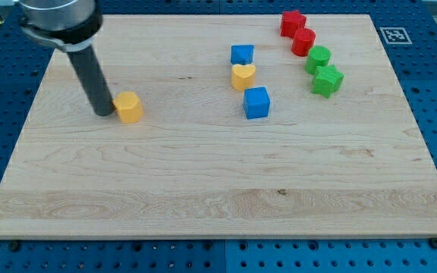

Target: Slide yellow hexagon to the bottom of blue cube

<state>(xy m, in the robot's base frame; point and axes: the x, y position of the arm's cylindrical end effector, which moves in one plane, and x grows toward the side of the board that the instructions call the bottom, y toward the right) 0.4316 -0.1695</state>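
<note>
Tip position: my tip (104, 114) is down on the bench (203, 174), at the view's left, touching or just beside the yellow hexagon (130, 107) on that block's left side.
Jaws: this rig has none to spread or press together; the arm ends in a plain dark rod (91, 76), so I have nothing to report there.
Yellow hexagon, place: it lies in the left part of the bench, well apart from the other blocks, at about the same level in the view as the blue cube (256, 102), which is far off toward the view's right.
Yellow hexagon, look: a small orange-yellow block with a faceted top, standing flat, its top face paler than its sides.
Blue cube: it sits near the middle of the bench, slightly tilted in plan, just below a yellow heart (243, 76).
Middle column: another blue block (242, 54), its shape unclear to me, sits just above the heart.
Right cluster: a red star (292, 22) and red cylinder (303, 41) touch near the view's top; below them a green cylinder (318, 58) and green star (328, 80).
</note>
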